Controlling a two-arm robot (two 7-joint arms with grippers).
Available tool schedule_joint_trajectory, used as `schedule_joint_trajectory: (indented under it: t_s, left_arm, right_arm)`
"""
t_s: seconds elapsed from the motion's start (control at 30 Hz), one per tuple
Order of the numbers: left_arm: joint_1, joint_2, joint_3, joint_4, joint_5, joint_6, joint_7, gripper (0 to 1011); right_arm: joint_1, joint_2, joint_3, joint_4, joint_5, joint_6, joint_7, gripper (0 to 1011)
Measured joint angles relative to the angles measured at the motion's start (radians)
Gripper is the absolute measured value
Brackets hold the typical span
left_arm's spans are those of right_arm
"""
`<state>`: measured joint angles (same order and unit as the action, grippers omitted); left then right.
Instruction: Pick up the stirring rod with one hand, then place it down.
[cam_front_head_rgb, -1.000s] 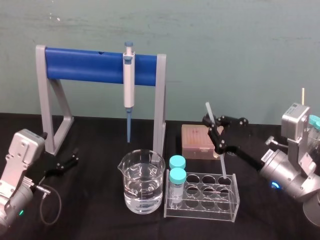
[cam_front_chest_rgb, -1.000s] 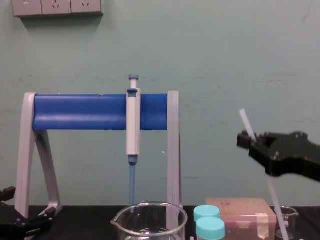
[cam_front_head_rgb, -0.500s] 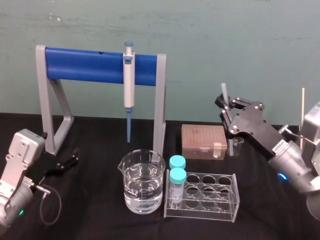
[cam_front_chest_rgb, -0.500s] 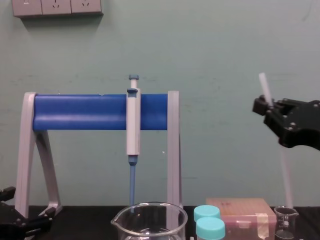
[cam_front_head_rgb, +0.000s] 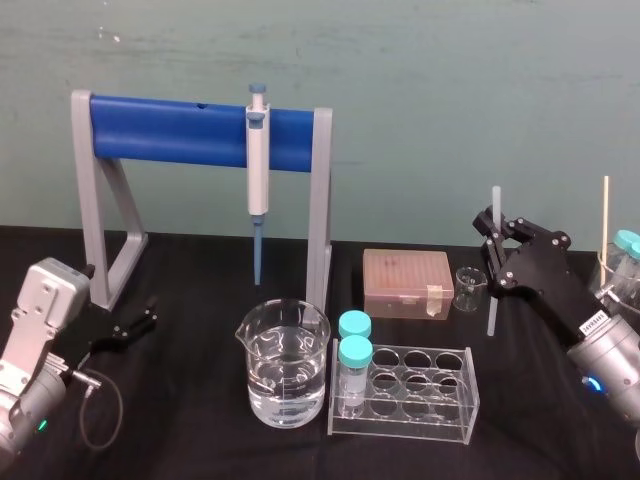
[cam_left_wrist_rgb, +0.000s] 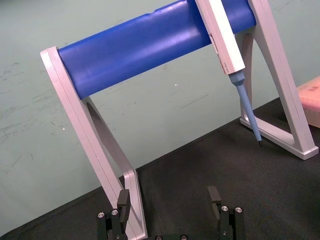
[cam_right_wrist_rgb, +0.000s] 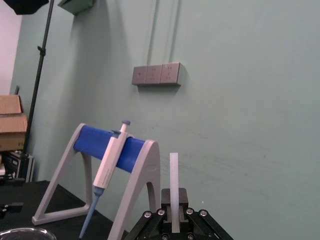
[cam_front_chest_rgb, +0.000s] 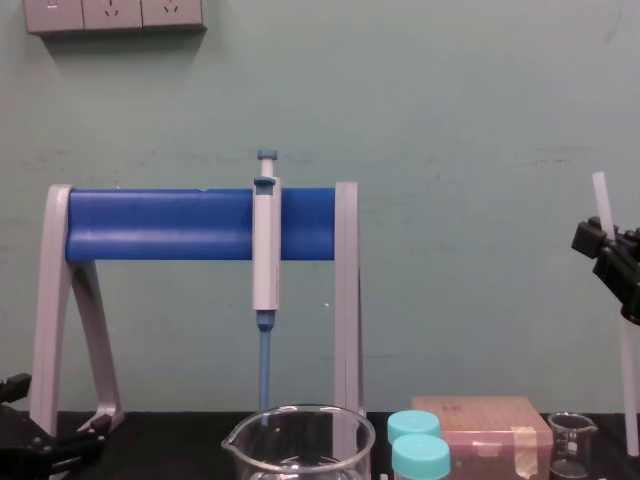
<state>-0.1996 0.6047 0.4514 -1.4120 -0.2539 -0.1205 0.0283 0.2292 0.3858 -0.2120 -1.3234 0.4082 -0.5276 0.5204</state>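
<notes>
Clasping translucent stirring rod (cam_front_head_rgb: 492, 312), black right hand (cam_front_head_rgb: 492, 236)

Stand (cam_front_head_rgb: 190, 130), grey legs, blue bar: beyond the jaws of the left gripper (cam_front_head_rgb: 141, 317).
Pipette (cam_front_head_rgb: 258, 172): hung on the bar, tip down.
Beaker (cam_front_head_rgb: 283, 375), clear liquid: between both jaws.
Rack (cam_front_head_rgb: 410, 398), two teal-capped tubes (cam_front_head_rgb: 353, 352): beside the beaker.
Tip box (cam_front_head_rgb: 407, 283), small beaker (cam_front_head_rgb: 467, 288): just left of the jaws of the right gripper (cam_front_head_rgb: 493, 246).
</notes>
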Motion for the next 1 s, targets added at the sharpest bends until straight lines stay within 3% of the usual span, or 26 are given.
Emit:
schedule_joint_trajectory:
  t_s: [0.23, 1.0]
  left_arm:
    - [0.000, 0.000, 0.000, 0.000, 0.000, 0.000, 0.000, 1000]
    - [0.000, 0.000, 0.000, 0.000, 0.000, 0.000, 0.000, 1000]
  right_arm:
    - [-0.008, -0.009, 0.013, -0.005, -0.017, 0.037, -0.014, 71]
    - [-0.007, -0.007, 0.009, -0.005, -0.014, 0.030, -0.010, 71]
